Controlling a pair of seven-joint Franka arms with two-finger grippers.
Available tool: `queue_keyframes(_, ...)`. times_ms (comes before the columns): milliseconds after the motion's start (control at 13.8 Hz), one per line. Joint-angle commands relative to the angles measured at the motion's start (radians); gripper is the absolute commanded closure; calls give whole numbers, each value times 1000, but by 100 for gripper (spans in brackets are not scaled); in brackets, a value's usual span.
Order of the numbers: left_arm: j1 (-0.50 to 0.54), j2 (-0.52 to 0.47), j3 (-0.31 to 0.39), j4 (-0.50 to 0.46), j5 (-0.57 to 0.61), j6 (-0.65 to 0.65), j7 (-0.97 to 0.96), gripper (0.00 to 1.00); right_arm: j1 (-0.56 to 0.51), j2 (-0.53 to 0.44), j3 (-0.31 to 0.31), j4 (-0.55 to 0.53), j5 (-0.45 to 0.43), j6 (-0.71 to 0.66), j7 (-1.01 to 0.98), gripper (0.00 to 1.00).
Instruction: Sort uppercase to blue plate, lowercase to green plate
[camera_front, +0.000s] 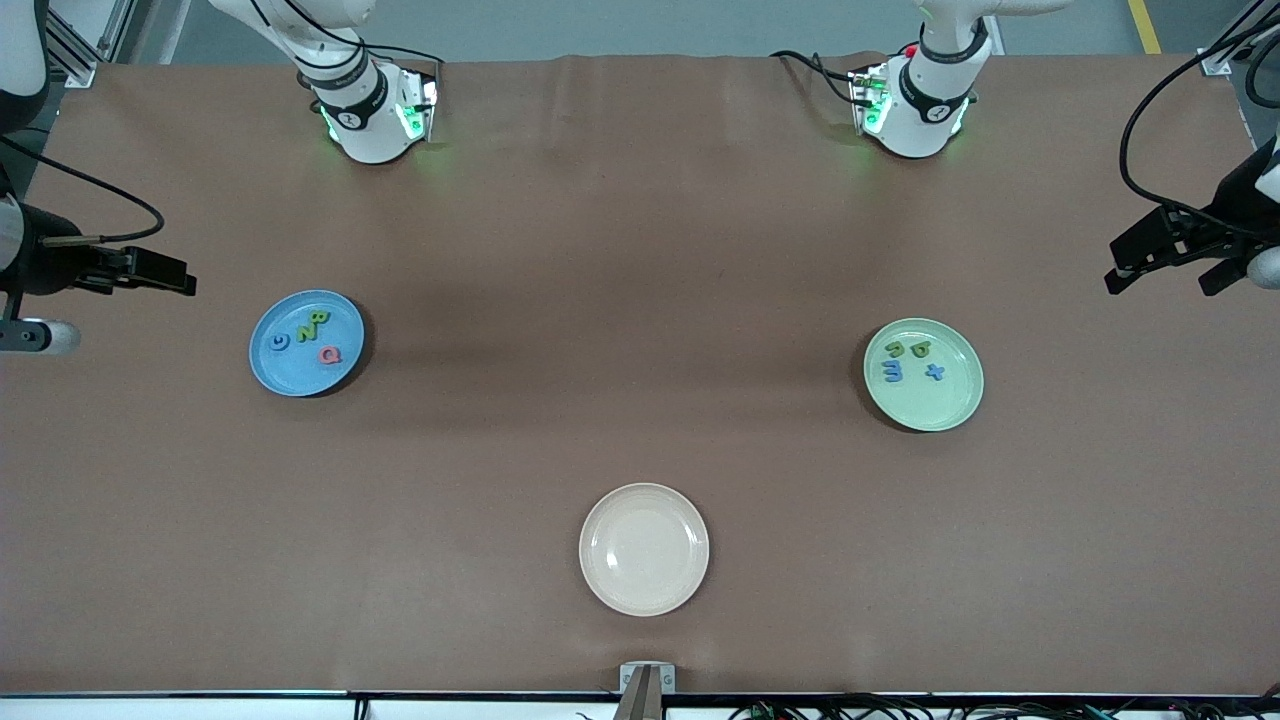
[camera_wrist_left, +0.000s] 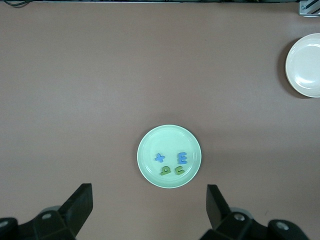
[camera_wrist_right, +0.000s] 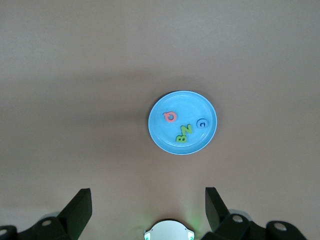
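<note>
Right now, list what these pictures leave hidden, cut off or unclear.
- Left gripper, open at the table's end: arm cut off by the front view's edge.
- Right gripper, open: arm likewise cut off.
- Cream plate: clipped by the left wrist view's edge.
- Green letters on the green plate: too small to read surely.

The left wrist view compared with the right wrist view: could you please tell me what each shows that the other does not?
Only the left wrist view shows the green plate with four lowercase letters in it, part of the cream plate, and the open left gripper.

Only the right wrist view shows the blue plate with four uppercase letters in it and the open right gripper.

Both show the brown table and empty fingers.
</note>
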Motion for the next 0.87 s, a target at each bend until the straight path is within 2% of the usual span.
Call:
queue_keyframes(0, 10, -26, -8, -18, 4, 5, 3, 0, 57, -29, -64, -22, 3, 1, 11, 0)
queue_keyframes(290, 10, -26, -8, -18, 4, 5, 3, 0, 109, -127, -120, -168, 3, 107, 11, 0)
queue_keyframes(797, 12, -26, -8, -18, 2, 4, 3, 0, 103, -189, -120, -211, 7, 130, 11, 0)
